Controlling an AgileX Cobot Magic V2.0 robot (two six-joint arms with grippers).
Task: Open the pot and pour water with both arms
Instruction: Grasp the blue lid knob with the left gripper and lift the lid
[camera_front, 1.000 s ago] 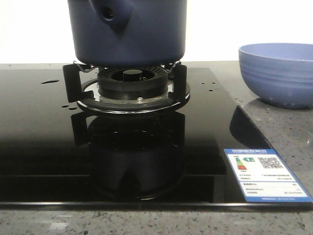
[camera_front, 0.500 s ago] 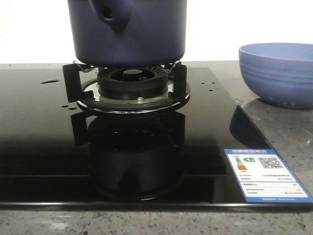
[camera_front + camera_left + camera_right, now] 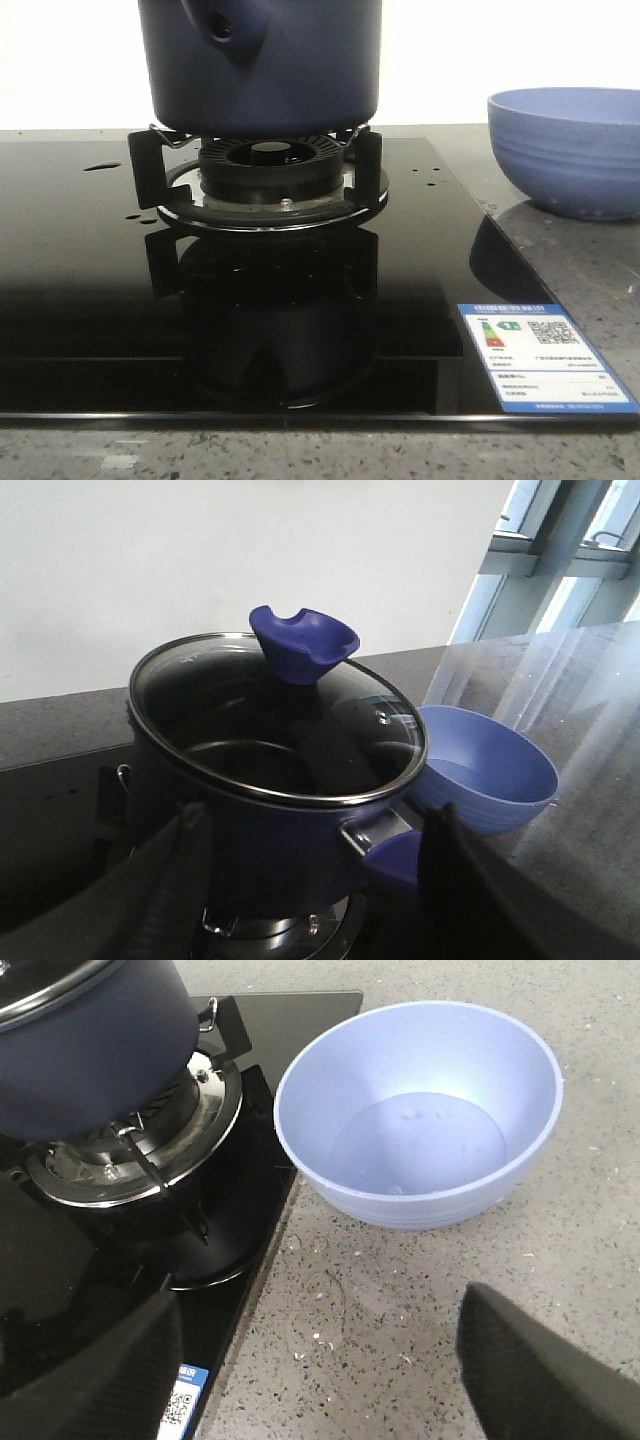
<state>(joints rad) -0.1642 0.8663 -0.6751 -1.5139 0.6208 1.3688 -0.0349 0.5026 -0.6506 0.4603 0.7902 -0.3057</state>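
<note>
From the front, the pot (image 3: 262,65) sits on the burner (image 3: 262,180) of a black glass cooktop (image 3: 90,300), its hollow handle socket (image 3: 222,28) facing the camera; small drops of water (image 3: 102,166) dot the glass to the left. The bowl (image 3: 565,150) stands on the stone counter (image 3: 590,290) just off the cooktop's right edge, and no arm shows here. In the left wrist view, the glass lid (image 3: 275,720) with its blue knob (image 3: 303,645) is on the pot, so the opening step looks not yet begun; the left gripper (image 3: 310,880) hangs with its dark fingers (image 3: 180,880) spread wide on either side of the pot and touching nothing. The next move likely calls for rising over the knob and closing on it, clear of the side handle (image 3: 385,855) and the nearby bowl. In the right wrist view, the right gripper (image 3: 320,1370) is also parted and empty over bare counter, with free room there; the bowl already holds a shallow pool of liquid and sits close to the cooktop's edge.
</note>
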